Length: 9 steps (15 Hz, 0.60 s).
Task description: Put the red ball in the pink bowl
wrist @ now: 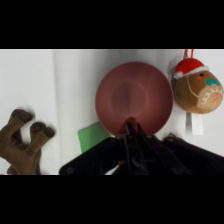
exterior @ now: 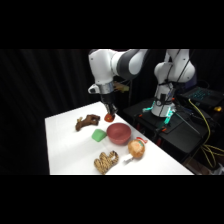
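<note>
The small red ball (exterior: 109,118) is pinched at the tips of my gripper (exterior: 110,114), which is shut on it and hangs just behind and left of the pink bowl (exterior: 119,133). That bowl is deep, maroon and has nothing in it. Seen from the wrist, the pink bowl (wrist: 134,96) lies straight ahead of the gripper (wrist: 131,129), whose tips overlap the bowl's near rim. The dark fingers hide most of the ball there.
A green lump (exterior: 99,134) touches the bowl's left side. A brown plush toy (exterior: 87,121) lies further left, a striped plush (exterior: 106,161) near the front edge, and a tan-orange round ornament with red trim (exterior: 136,148) right of it.
</note>
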Tool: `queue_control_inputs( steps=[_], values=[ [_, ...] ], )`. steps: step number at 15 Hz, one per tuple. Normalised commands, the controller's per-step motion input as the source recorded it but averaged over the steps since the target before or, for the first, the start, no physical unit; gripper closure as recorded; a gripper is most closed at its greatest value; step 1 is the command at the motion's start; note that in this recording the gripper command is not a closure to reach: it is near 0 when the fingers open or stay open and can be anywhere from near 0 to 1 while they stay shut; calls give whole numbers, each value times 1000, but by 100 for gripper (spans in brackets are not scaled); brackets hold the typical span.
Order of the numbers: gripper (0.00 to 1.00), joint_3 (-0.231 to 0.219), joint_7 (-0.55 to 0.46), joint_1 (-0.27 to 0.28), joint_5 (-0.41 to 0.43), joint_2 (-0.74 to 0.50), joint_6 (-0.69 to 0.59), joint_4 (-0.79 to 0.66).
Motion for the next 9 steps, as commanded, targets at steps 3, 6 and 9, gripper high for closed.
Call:
queue_control_inputs(
  steps=[3, 6, 9],
  values=[
    [7, -29, 55, 46, -146, -19, 424, -307],
    [7, -33, -30, 41, -140, 137, 437, -154],
    [0, 12, -169, 33, 71, 127, 171, -19]
  ],
)
